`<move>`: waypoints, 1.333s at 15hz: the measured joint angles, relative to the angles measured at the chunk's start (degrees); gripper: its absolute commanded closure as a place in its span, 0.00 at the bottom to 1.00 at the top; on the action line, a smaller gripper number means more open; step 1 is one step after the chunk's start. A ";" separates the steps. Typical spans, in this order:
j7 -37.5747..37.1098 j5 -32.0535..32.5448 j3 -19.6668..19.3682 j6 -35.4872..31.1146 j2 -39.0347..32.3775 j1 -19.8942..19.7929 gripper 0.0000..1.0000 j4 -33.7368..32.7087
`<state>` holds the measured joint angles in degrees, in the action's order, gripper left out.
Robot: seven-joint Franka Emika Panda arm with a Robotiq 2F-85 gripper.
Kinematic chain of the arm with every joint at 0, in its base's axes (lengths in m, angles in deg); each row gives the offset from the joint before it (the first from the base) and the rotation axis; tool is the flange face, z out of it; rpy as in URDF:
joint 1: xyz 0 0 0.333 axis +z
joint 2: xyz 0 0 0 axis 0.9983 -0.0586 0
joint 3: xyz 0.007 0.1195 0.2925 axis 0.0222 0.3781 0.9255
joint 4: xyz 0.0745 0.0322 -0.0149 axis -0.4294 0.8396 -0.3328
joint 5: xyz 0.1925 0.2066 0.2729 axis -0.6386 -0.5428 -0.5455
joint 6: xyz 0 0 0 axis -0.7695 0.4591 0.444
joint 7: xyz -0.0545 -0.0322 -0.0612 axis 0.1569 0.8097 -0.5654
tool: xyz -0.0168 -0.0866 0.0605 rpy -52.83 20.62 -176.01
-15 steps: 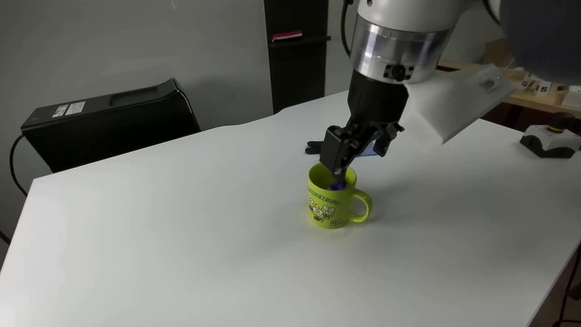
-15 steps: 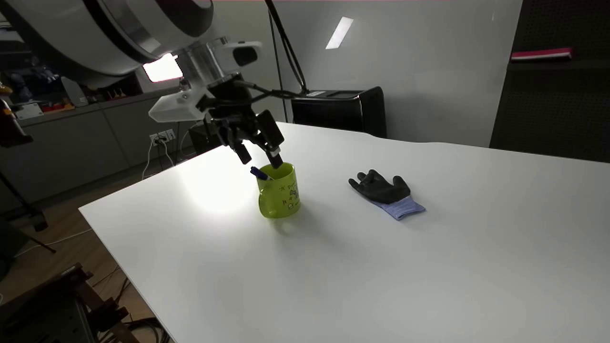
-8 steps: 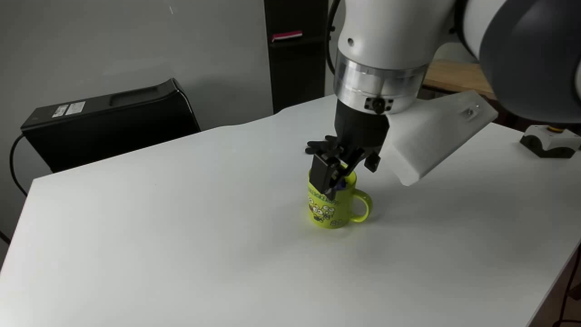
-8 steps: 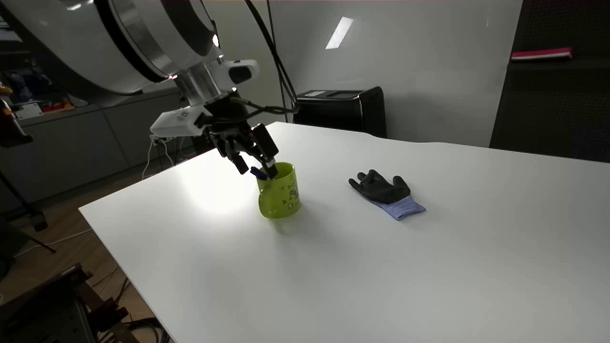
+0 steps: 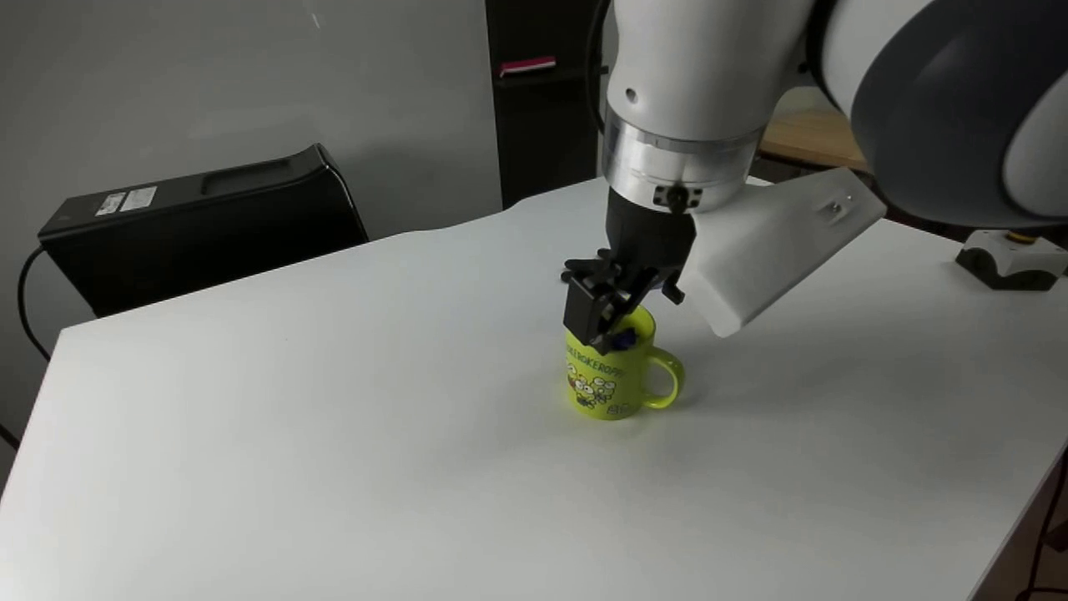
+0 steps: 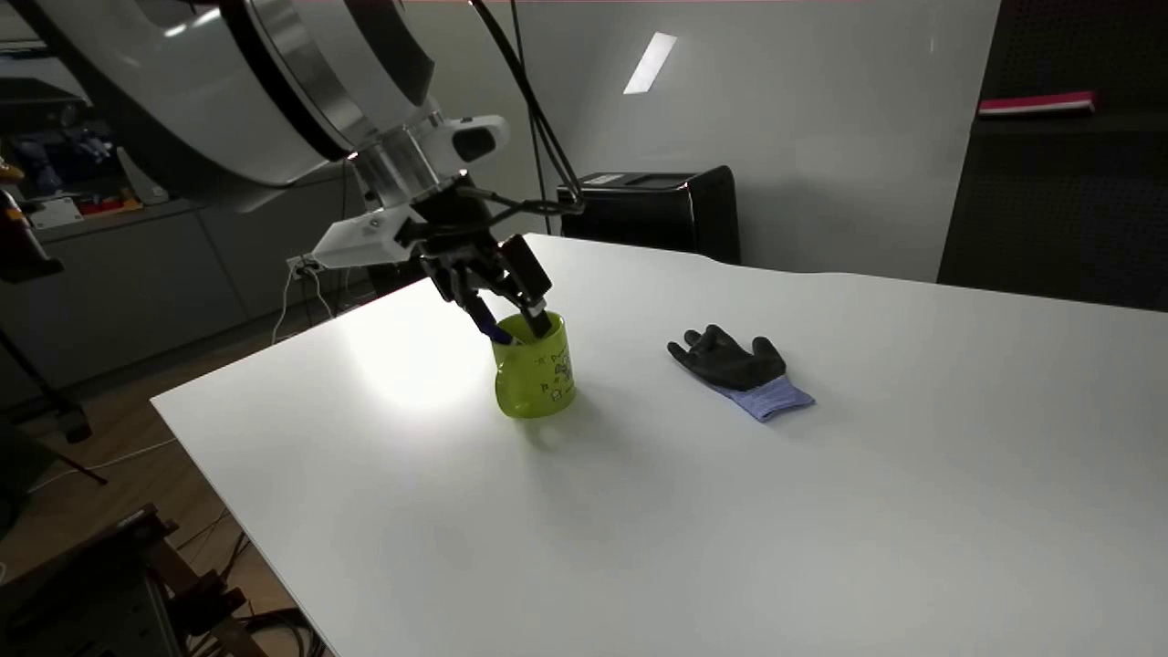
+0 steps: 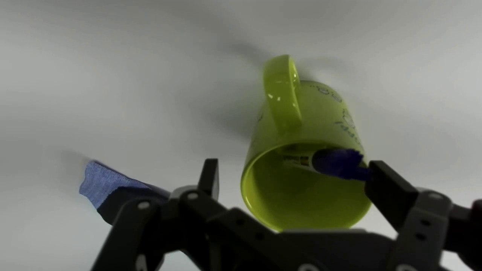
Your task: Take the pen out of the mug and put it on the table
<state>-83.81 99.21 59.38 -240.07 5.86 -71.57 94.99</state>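
The yellow-green mug stands upright on the white table; it also shows in an exterior view and in the wrist view. The pen leans inside it, blue cap up at the rim near the handle, white body partly in shadow; its cap shows in both exterior views. My gripper is open and tilted over the mug's mouth, also seen in both exterior views. In the wrist view the cap's end meets one fingertip; contact cannot be told.
A black glove with a blue cuff lies on the table beside the mug, and shows in the wrist view. A black box stands behind the table edge. A white and black button box sits at the table's far side.
My gripper has come down to the mug's rim and shifted across its mouth, one finger now in line with the pen cap. The mug, pen and glove have not moved.
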 measured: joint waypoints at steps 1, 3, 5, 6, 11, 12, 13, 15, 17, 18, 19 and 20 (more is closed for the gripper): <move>-0.31 0.38 -0.45 0.03 -0.01 0.20 0.00 -0.17; -0.79 0.95 -1.14 0.15 -0.08 0.58 0.00 -0.47; -1.12 1.06 -1.47 0.39 -0.25 0.88 0.00 -0.69; -1.20 1.05 -1.48 0.59 -0.39 0.97 0.00 -0.79; -1.51 0.70 -1.44 2.76 -0.58 1.75 0.00 -1.51; -1.57 0.63 -1.43 3.23 -0.58 1.93 0.00 -1.65; -1.58 0.47 -1.42 3.70 -0.59 2.11 0.00 -1.79; -1.58 0.02 -1.39 4.75 -0.59 2.51 0.00 -2.10; -1.65 0.01 -1.38 5.44 -0.57 2.91 0.00 -2.46; -1.72 0.01 -1.38 5.64 -0.53 3.08 0.00 -2.68; -1.86 0.01 -1.38 5.63 -0.42 3.22 0.00 -2.84; -2.05 0.02 -1.38 5.41 -0.22 3.29 0.00 -2.92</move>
<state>-85.87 99.23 58.00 -234.66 5.65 -68.28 92.07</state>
